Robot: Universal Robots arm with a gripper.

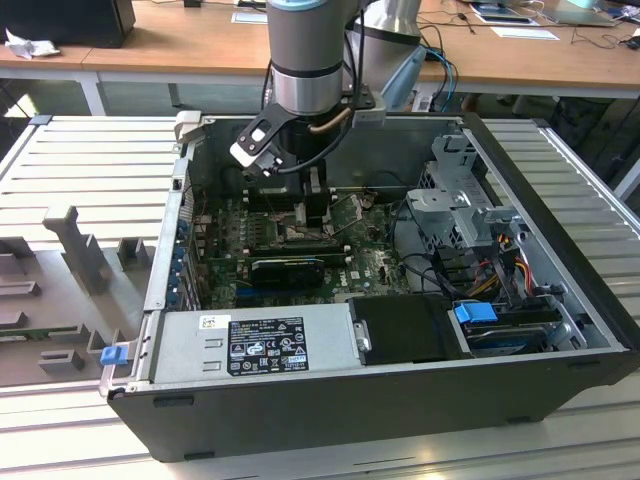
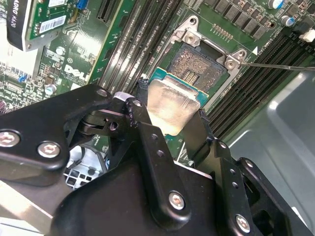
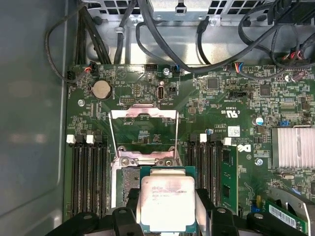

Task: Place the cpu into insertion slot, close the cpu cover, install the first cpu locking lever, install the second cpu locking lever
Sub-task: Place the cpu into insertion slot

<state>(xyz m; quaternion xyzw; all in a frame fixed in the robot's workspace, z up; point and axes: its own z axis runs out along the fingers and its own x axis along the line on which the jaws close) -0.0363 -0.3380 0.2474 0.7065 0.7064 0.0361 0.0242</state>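
First wrist view: hand (image 3: 168, 211) grips silvery square cpu (image 3: 167, 199).

Bright daylight, glare on cpu (image 2: 170, 105), dim case (image 1: 350, 410)

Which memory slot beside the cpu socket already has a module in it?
The outermost slot on the side of the finned heatsink: a green module stands in it, while the other slots are bare black.

The cpu (image 3: 167, 201), a flat square chip with a pale silvery face and green edge, was pinched by two opposite sides in the hand (image 3: 168, 210). It sat over the insertion slot (image 2: 197, 69), whose dull metallic contact field lay partly uncovered. The cpu cover (image 3: 142, 114), a thin silvery frame, stood swung open at the slot's edge.
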